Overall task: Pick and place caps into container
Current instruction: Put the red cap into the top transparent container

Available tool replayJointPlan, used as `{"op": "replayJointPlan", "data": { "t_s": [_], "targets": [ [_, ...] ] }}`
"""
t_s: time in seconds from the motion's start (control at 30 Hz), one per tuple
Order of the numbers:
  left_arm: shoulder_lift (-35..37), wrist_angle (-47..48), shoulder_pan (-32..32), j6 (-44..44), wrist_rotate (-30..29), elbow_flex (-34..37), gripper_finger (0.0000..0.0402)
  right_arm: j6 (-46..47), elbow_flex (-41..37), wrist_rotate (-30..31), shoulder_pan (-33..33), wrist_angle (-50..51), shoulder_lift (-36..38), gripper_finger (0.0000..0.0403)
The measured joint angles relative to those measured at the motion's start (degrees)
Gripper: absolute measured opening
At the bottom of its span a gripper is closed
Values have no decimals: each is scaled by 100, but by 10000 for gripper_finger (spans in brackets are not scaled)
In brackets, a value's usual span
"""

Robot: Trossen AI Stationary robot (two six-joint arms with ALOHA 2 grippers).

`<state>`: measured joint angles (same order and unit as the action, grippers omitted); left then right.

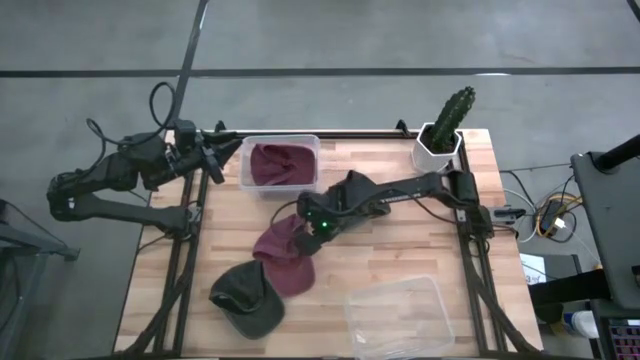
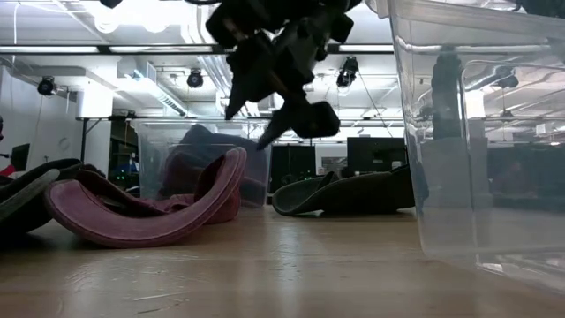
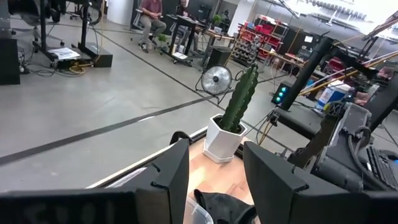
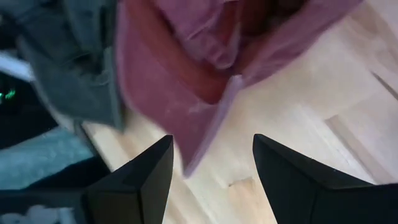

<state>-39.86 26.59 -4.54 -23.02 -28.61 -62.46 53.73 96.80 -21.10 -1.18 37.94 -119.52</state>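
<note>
The pale wooden table (image 1: 400, 250) stands on a grey concrete floor (image 1: 320, 40) crossed by dark lines. The right gripper (image 1: 318, 226) hangs just above the maroon cap (image 1: 285, 255) mid-table, its fingers spread and empty. An olive-grey cap (image 1: 245, 295) lies beside it; another maroon cap (image 1: 283, 165) sits in the clear container (image 1: 244, 165). The left gripper (image 1: 212, 160) waits at the table's edge, parted and empty. Seated people (image 3: 149, 15) and a fan (image 3: 216, 79) show beyond the cactus (image 1: 450, 118).
</note>
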Motion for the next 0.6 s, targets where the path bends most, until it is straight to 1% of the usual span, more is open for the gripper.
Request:
{"op": "replayJointPlan", "data": {
  "t_s": [0.2, 0.4, 0.47, 0.6],
  "targets": [
    [-39, -2, 0, -650, 2, 0, 145, 246, -251, 25, -65, -68, 0, 215],
    [-39, 0, 0, -513, 1, 0, 145, 701, -482, 22, -76, -681, 0, 214],
    [-37, 0, 0, -512, 1, 0, 145, 848, -532, 48, -69, -733, -11, 214],
    [-36, -1, 0, -544, 1, 0, 145, 844, -536, 155, -73, -736, -86, 214]
  ]
}}
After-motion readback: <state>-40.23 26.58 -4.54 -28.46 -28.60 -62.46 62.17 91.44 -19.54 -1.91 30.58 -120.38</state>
